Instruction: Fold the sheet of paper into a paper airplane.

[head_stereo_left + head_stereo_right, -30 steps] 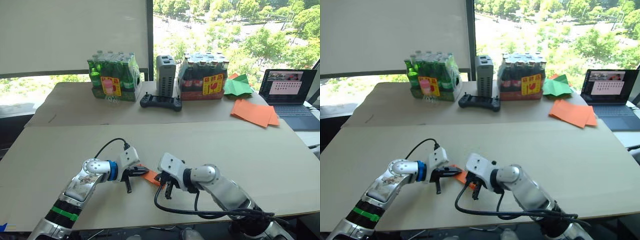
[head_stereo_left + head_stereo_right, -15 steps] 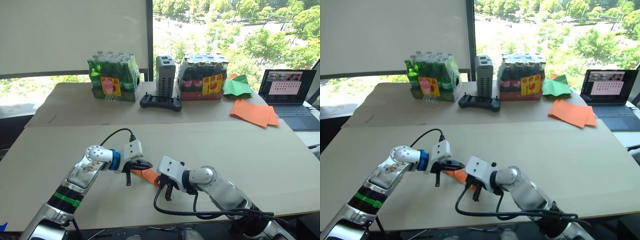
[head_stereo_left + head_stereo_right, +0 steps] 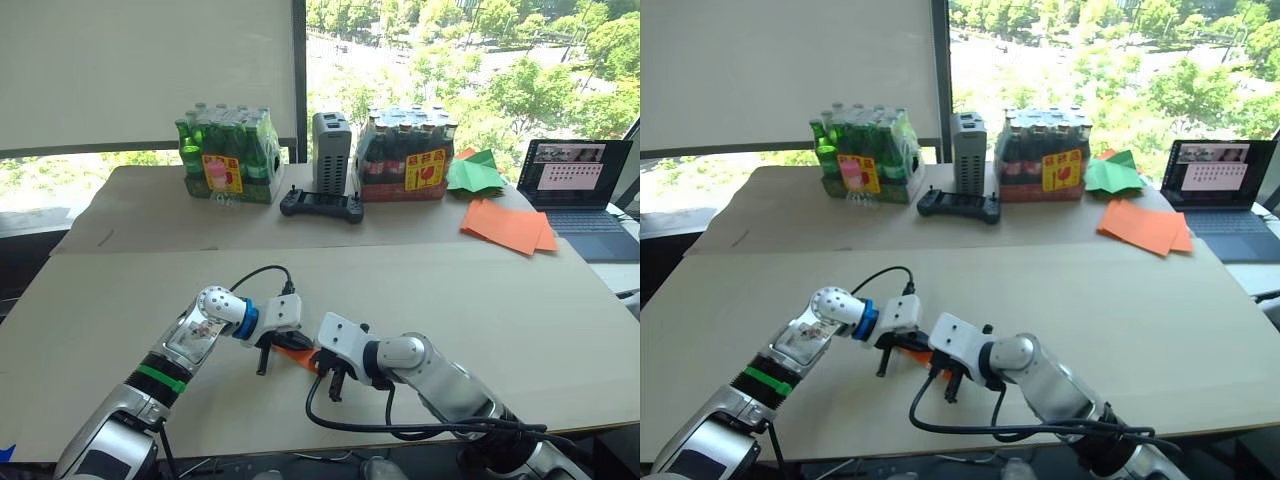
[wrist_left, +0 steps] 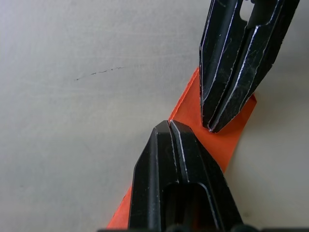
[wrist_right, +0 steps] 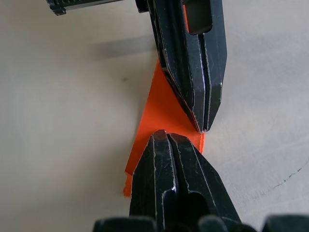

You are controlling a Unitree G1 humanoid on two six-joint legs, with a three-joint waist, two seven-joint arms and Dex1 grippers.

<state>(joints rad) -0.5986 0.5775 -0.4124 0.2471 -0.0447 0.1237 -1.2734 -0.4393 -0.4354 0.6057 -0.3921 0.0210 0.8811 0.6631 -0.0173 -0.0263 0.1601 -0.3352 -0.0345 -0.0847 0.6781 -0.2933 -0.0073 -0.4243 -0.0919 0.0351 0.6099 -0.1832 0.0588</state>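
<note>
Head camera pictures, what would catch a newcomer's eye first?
Two hands meeting tip to tip on a narrow folded orange paper at the table's near edge: left hand, right hand, both with fingers shut. Behind them, a green bottle pack and a dark bottle pack flank a grey box.

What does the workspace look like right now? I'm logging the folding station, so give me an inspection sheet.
Surface: beige table, faint scratch by the work.
Job's things: paper airplane, narrow orange strip lying flat under both sets of jaws.
Clutter: green bottle pack, dark bottle pack, grey box, black controller, green paper, orange sheet pile, laptop.
Grippers: left gripper and right gripper shut, tips on the airplane.
Cables: black cable loops from the right arm.
Surroundings: window, trees outside.
</note>
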